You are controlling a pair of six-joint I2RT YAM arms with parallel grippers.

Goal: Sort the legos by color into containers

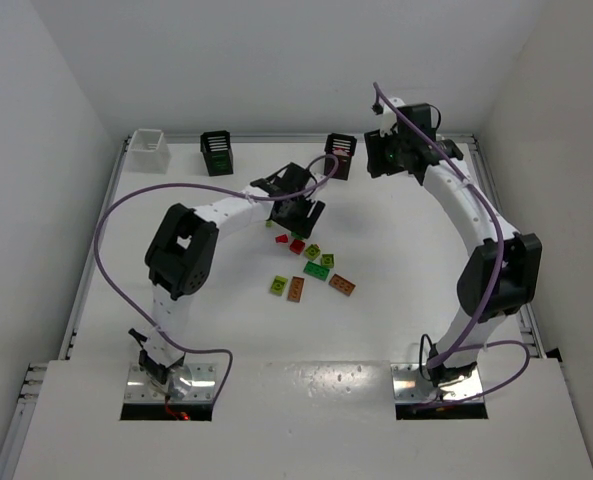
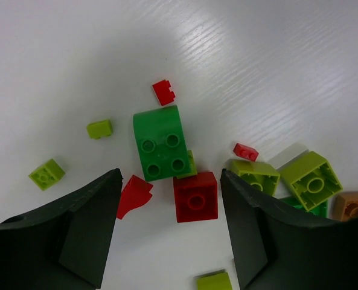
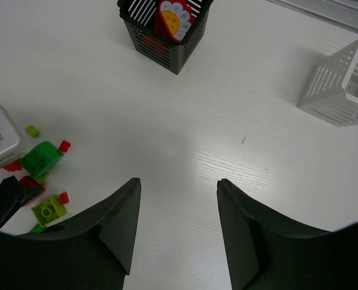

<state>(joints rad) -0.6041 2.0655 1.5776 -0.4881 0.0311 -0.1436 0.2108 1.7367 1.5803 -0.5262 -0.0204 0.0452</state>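
Legos (image 1: 314, 268): loose scatter at the middle of the table (image 1: 226, 330), none held. From above, red pieces lie at the far-left end of the scatter, under the left gripper (image 1: 298, 218). Yellow-green and green pieces sit in the middle, and two orange-brown bricks (image 1: 342, 285) mark the near end.

Close detail, left wrist view: green brick (image 2: 162, 144), studs up, with a yellow-green piece showing under its edge. A red brick (image 2: 195, 196) lies just beside it, and a red curved piece (image 2: 133, 196) just beside that. Two yellow-green bricks (image 2: 311, 178) sit side by side at the right. Small red and yellow-green chips lie around, apart from one another.

Grippers: the left gripper hangs over the green brick and red brick, fingers apart, clamped on nothing. Whether its tips touch the table cannot be told. The right gripper (image 3: 179, 181) is at the far right of the table, fingers apart, nothing between them, bare tabletop below.

Containers: white bin (image 1: 148, 148) at the far-left corner. Black bin (image 1: 217, 152) is near it along the far edge, with green showing inside. A second black bin (image 1: 342, 155) stands further right on that edge, just left of the right gripper. The right wrist view shows one black bin holding a red flower-printed piece (image 3: 175, 18), and a white slatted bin (image 3: 342, 84) well apart from it.
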